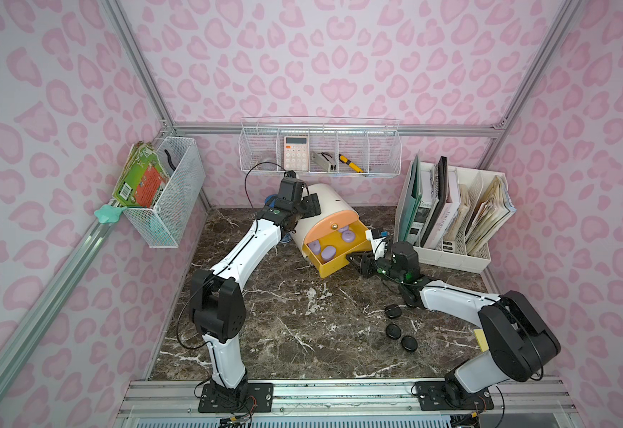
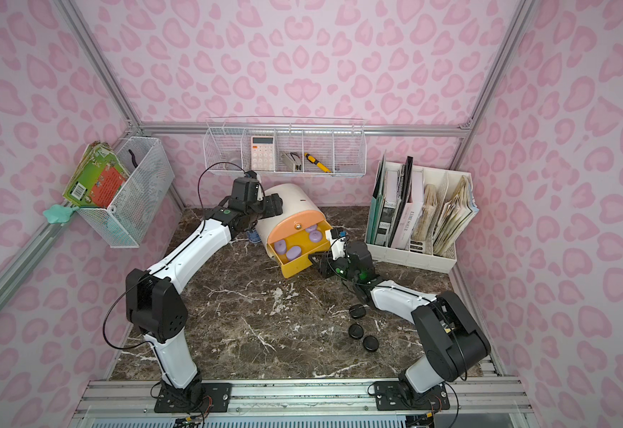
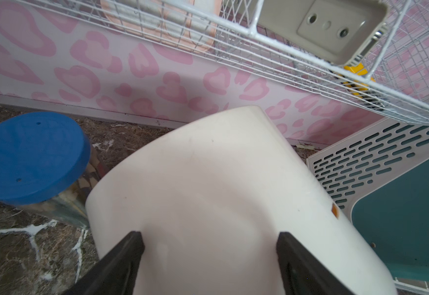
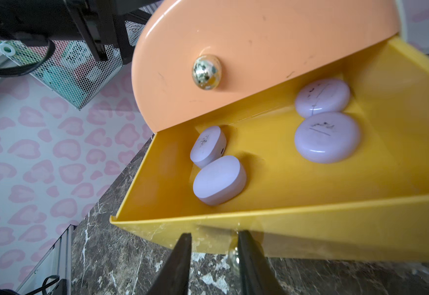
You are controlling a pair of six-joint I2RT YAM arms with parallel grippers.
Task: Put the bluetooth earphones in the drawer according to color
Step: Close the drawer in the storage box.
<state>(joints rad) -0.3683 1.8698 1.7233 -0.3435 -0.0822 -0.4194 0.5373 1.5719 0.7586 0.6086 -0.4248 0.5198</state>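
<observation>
Yellow drawer (image 4: 310,222), pulled out with four lilac cases (image 4: 327,138) inside, meets the right gripper (image 4: 213,255) at its front edge; the jaws stand narrow around the knob (image 4: 234,258), grip unclear. The left gripper (image 3: 209,242) is spread wide on the cabinet (image 3: 208,178). The rack (image 1: 451,255) stands close beside the drawer, and three black cases (image 1: 393,310) lie on the open table (image 1: 284,333).

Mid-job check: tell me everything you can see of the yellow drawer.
The yellow drawer is glossy plastic, a shallow tray pulled well out of the white cabinet, beneath the shut peach drawer. Four lilac cases lie inside in two touching pairs. The right tool straddles the small metal knob on its front; whether it grips is unclear.
</observation>
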